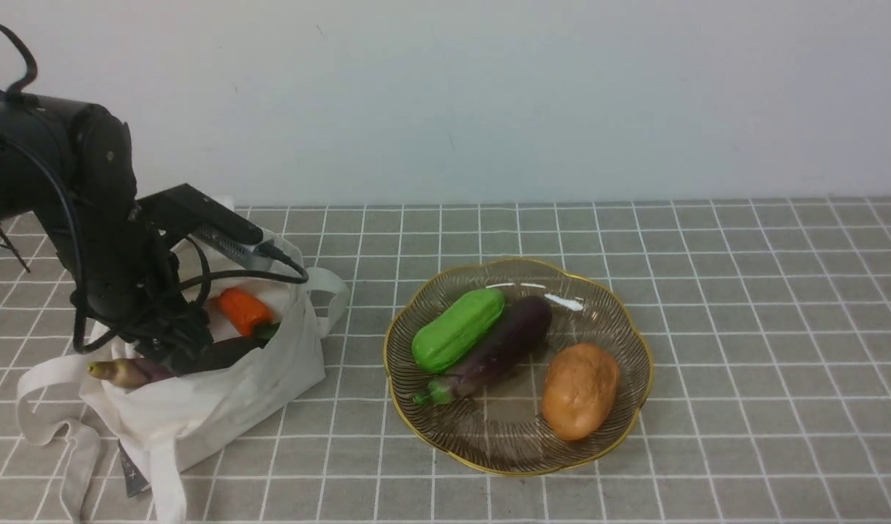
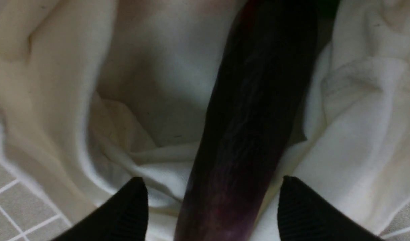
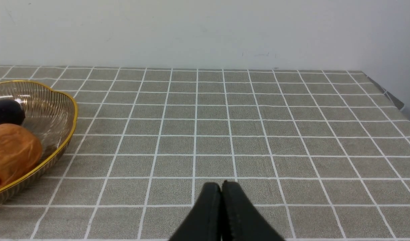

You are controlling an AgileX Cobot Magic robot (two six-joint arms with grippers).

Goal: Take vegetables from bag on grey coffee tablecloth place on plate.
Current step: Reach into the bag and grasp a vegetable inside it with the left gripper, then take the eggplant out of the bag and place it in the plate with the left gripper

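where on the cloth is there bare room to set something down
The gridded cloth is bare right of the plate, and in a narrower strip between plate and bag. It's crowded at the bag, under the left arm.

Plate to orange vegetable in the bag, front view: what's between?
Between plate and orange vegetable: the bag's side wall, a strap loop, then gridded tablecloth.

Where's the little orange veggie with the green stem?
In the front view, the orange veggie is on the left, inside the bag, just beyond the long eggplant.
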